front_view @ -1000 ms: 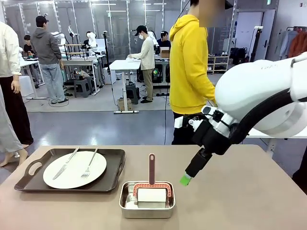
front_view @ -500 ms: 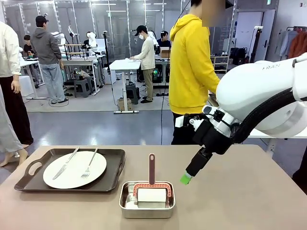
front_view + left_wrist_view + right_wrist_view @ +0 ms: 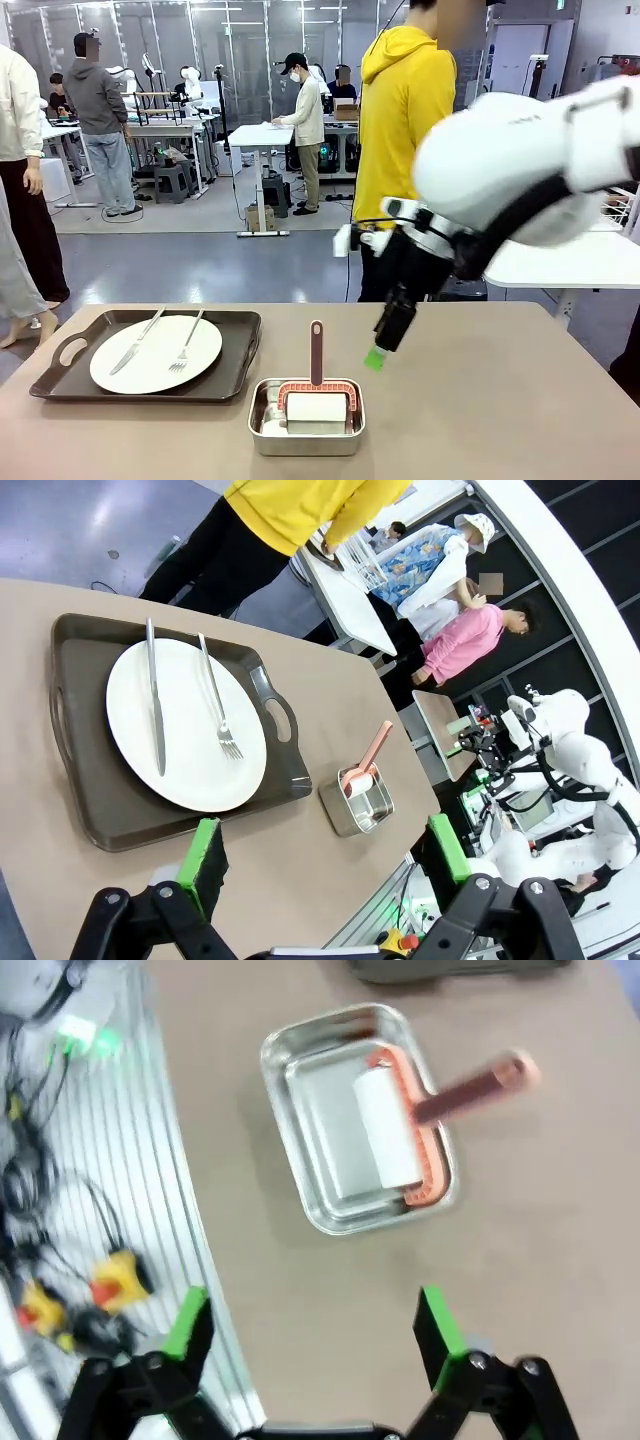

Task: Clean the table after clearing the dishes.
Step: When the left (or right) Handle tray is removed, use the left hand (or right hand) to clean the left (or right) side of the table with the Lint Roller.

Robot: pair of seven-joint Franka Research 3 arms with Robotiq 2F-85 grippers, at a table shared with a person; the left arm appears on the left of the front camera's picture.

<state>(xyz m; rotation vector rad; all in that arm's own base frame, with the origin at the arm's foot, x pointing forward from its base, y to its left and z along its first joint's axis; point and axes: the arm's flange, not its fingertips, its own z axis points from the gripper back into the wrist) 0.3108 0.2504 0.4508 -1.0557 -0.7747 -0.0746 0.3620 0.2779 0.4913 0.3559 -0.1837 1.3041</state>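
Note:
One of the dishes, a white plate [image 3: 155, 354] with a knife and fork, lies on a dark brown tray [image 3: 240, 372] at the left of the grey-brown table [image 3: 500, 400]. A steel tin [image 3: 305, 432] near the front edge holds a white roller with a reddish handle [image 3: 316, 352]. My right gripper [image 3: 378, 352] hangs open just above and right of the tin; its wrist view looks down on the tin [image 3: 330, 1140] and roller [image 3: 385, 1125] beyond the open gripper [image 3: 312, 1325]. My left gripper [image 3: 325, 850] is open high above the table, off to the side of the plate [image 3: 185, 725] and tray [image 3: 80, 730].
A person in a yellow hoodie [image 3: 405, 130] stands at the table's far edge. A white-topped table [image 3: 560, 265] stands behind on the right. The right wrist view shows the table's near edge [image 3: 195, 1210], with cables and a red-and-yellow button [image 3: 110, 1280] on the ribbed metal platform beside it.
My right arm has swung left and slightly up, bringing its gripper closer to the tin and roller. The person in yellow has shifted a little. Plate, tray and tin are unmoved.

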